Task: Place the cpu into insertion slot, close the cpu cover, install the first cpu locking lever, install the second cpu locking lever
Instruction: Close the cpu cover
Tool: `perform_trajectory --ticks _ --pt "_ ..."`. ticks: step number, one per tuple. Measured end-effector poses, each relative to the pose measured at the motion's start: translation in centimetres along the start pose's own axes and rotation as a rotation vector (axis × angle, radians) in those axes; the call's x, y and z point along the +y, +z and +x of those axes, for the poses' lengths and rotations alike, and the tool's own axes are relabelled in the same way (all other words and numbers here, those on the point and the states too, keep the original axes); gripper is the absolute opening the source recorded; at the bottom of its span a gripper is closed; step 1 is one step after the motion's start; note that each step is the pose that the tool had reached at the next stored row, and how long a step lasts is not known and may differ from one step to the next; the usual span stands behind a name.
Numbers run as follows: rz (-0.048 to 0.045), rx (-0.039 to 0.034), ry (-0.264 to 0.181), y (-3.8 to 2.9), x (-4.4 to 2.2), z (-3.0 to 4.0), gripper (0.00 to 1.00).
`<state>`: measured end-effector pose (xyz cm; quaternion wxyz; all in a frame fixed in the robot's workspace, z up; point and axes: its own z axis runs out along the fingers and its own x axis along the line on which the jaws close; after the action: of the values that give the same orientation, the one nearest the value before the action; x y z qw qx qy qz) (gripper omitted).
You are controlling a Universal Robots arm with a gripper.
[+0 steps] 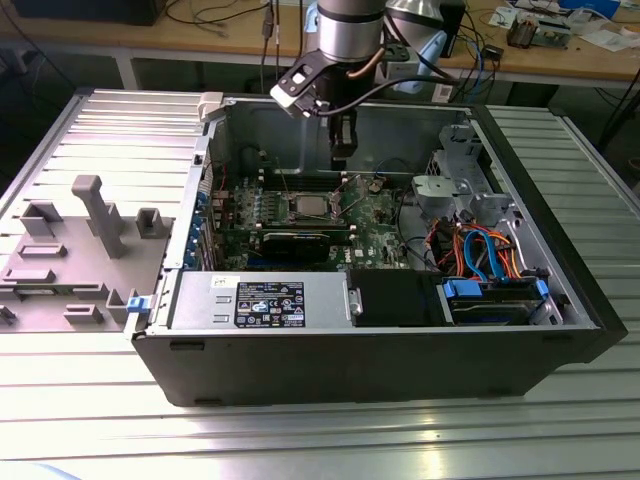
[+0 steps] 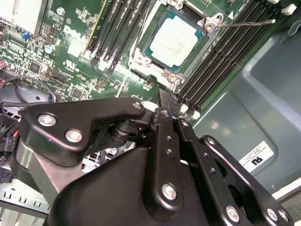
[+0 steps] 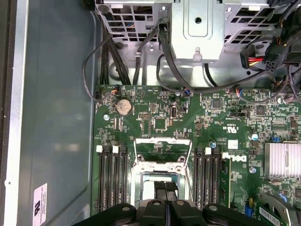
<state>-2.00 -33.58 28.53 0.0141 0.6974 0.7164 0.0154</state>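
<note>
The cpu (image 2: 176, 41), a small silver square, lies in the insertion slot (image 2: 141, 60) on the green motherboard (image 1: 375, 215). The cpu cover (image 3: 161, 141), a thin metal frame, looks tilted up off the slot, with green board showing through its cut-out. A thin wire locking lever (image 2: 249, 21) sticks out beside the slot over the memory slots. My gripper (image 1: 340, 152) hangs above the board just behind the slot (image 1: 308, 207), touching nothing. In both wrist views its black fingertips (image 3: 160, 187) press together with nothing between them, over the slot's near edge (image 3: 157, 175).
Black memory slots (image 3: 110, 176) flank the slot on both sides. A metal drive cage (image 3: 197, 28) with cables stands beyond the board. The case's grey wall (image 3: 51, 117) is close by. A power supply (image 1: 260, 300) fills the case front. A grey fixture tray (image 1: 70, 250) lies outside the case.
</note>
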Motion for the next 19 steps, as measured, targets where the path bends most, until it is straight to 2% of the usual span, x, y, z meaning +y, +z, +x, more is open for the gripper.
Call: perform_trajectory --ticks 3,15,19 --pt "0.0021 0.0001 0.000 0.02 0.38 -0.01 0.11" --pt "0.0027 0.0001 0.000 0.02 0.47 -0.01 0.11" --pt "0.0027 0.0001 0.000 0.04 0.85 -0.02 0.11"
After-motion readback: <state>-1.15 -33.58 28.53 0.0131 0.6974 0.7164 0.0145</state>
